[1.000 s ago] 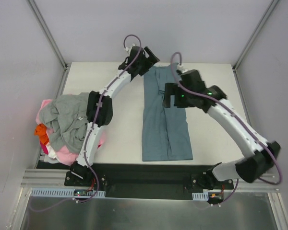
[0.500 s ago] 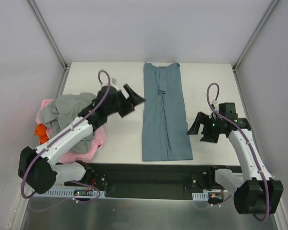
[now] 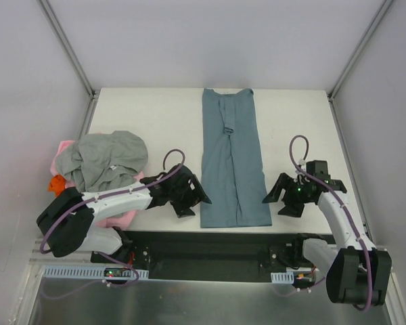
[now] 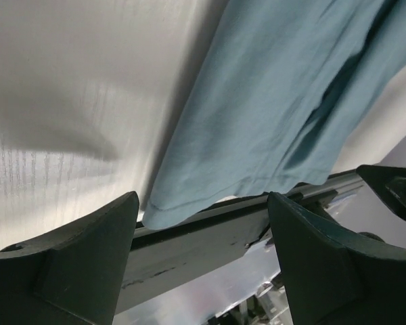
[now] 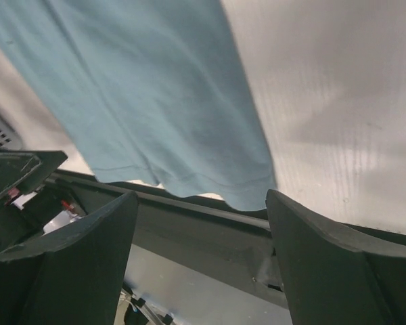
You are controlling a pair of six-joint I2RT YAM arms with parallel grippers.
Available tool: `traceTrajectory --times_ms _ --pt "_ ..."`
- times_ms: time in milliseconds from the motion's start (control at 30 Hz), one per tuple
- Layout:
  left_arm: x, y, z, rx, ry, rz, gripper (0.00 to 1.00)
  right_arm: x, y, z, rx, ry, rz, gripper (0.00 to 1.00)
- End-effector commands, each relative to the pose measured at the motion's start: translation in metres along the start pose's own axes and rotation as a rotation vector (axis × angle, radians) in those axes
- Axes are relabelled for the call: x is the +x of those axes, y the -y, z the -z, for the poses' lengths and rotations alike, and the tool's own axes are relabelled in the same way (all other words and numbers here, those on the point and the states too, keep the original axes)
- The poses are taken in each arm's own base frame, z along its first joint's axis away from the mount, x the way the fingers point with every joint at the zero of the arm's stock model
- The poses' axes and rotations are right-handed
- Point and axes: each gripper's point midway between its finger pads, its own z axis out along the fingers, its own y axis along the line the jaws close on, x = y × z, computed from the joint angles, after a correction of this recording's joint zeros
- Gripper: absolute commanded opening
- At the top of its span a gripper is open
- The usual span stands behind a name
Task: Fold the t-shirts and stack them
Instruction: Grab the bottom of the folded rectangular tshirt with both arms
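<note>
Both arms have swung back from the far, collar end of the blue shirt (image 3: 231, 162) to its near hem. A second ago they were stretched out over the collar. Half a second ago they were partway back and higher. Now the left gripper (image 3: 197, 198) sits low just left of the hem and the right gripper (image 3: 273, 198) just right of it, and they face each other across the cloth.

The shirt itself has not shifted. It lies flat on the table (image 3: 149, 122) as a long narrow strip with both sides folded in.

The fingers of each gripper stand apart with nothing between them. In the left wrist view the left hem corner (image 4: 155, 210) lies just ahead of the gap, and the right hem corner (image 5: 254, 196) does the same in the right wrist view.

The lengthwise fold looks finished. The next step is probably to pinch both corners and carry the hem toward the collar.

The pile of grey (image 3: 101, 159), pink (image 3: 122, 218) and orange (image 3: 56, 183) shirts is behind the left gripper, unfolded and in the same place as before.
</note>
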Motion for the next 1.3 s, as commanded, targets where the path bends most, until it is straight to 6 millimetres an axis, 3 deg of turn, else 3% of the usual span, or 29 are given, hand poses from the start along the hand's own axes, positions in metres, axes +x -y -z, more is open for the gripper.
traceTrajectory --times_ms 0,167,300,567,733,967,1033,1100,1233,1267 --pt "0.013 -0.002 -0.007 -0.022 -0.043 0.037 0.77 0.009 0.029 -0.009 0.142 -0.015 -0.069 0.87" --pt "0.01 -0.025 -0.009 -0.062 -0.012 0.056 0.75 0.018 0.031 -0.02 0.126 -0.024 -0.141 0.82" --pt "0.022 -0.032 -0.016 -0.098 -0.063 0.052 0.69 0.029 0.053 -0.027 0.206 -0.026 -0.167 0.68" --pt "0.039 -0.053 -0.028 -0.145 -0.102 0.124 0.53 0.027 0.047 -0.029 0.184 -0.058 -0.156 0.56" --pt "0.042 -0.064 -0.025 -0.159 -0.098 0.163 0.51 0.028 0.045 -0.031 0.196 -0.095 -0.128 0.49" --pt "0.045 -0.068 -0.028 -0.189 -0.11 0.158 0.41 0.032 0.04 -0.032 0.181 -0.116 -0.118 0.4" --pt "0.045 -0.066 -0.03 -0.19 -0.113 0.154 0.31 0.033 0.04 -0.032 0.181 -0.113 -0.115 0.39" --pt "0.045 -0.064 -0.03 -0.188 -0.115 0.142 0.29 0.032 0.038 -0.033 0.172 -0.116 -0.115 0.34" --pt "0.046 -0.067 -0.03 -0.199 -0.12 0.15 0.09 0.034 0.034 -0.035 0.153 -0.13 -0.109 0.22" --pt "0.046 -0.067 -0.03 -0.2 -0.122 0.151 0.0 0.034 0.034 -0.035 0.153 -0.129 -0.107 0.17"
